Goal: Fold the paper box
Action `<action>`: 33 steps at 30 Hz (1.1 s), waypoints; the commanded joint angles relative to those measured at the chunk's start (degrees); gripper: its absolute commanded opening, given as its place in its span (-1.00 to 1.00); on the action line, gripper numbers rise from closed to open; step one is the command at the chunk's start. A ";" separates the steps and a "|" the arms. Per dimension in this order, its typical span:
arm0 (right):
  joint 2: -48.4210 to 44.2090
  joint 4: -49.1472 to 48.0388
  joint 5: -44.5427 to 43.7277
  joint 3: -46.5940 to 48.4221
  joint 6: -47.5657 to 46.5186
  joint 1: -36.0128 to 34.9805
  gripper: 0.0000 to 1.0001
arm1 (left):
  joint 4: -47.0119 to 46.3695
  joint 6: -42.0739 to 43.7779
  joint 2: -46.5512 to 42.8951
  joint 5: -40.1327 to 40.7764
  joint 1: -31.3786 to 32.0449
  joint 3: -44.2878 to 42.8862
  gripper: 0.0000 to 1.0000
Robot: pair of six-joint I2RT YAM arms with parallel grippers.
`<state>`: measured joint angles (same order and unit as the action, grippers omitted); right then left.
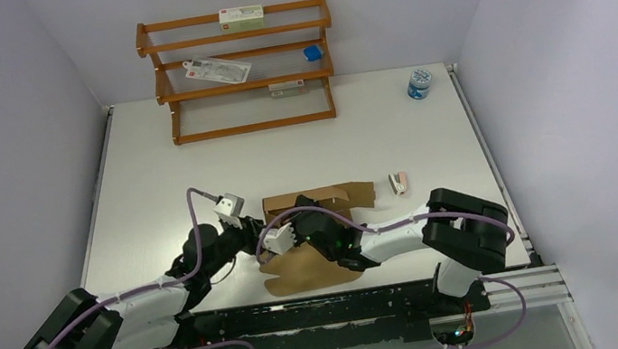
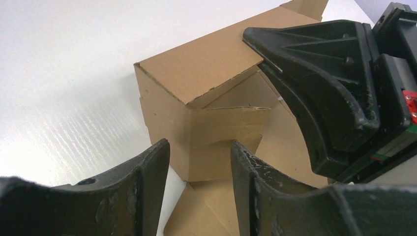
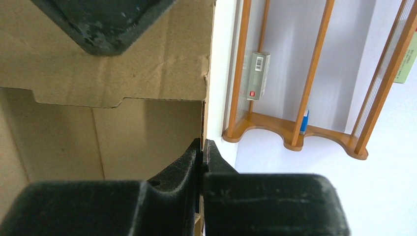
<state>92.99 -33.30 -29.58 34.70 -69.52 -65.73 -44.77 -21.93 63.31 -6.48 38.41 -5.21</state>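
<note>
**A:** Top cam's no help, the right arm (image 1: 387, 236) lies right over the middle of it all. What are the claws actually doing?

**B:** Wrist cams are better. The left claw (image 2: 200, 164) is spread apart. The paper box (image 2: 196, 78) sits just ahead of its tips, one corner pointing into the gap. Touching? Honestly can't tell. The claw's own tips hide the box's bottom edge.

**A:** And the other one?

**B:** The right claw (image 3: 202, 147) is squeezed together on a thin cardboard wall of the box, with the edge running down between its tips. Cardboard fills everything left of that claw, so the box's overall shape is lost there. There's a dark lump (image 3: 103, 24) above it, cut off by the frame, no clue what it is. Well beyond the claw on its right is a wooden rack (image 3: 295, 132), only partly in shot.
</note>
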 commanded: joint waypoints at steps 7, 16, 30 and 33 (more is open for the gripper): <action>-4.21 5.45 0.43 0.89 2.64 -3.14 -0.89 | -3.31 -1.43 1.01 14.10 5.70 2.02 -0.03; -6.05 6.96 0.78 -0.29 5.48 -4.04 -0.86 | -7.96 -0.94 4.38 23.02 9.79 3.75 -0.16; -2.37 5.43 1.47 -0.18 6.05 -4.14 -0.86 | -28.50 2.28 16.97 25.12 10.30 3.42 -0.16; -1.36 5.30 1.99 0.12 6.38 -4.13 -0.86 | -33.59 3.23 19.58 24.30 10.34 3.54 -0.13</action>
<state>89.78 -28.40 -29.65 34.98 -64.42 -69.23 -65.23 -20.56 80.49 17.65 48.60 -1.74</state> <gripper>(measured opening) 0.074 0.428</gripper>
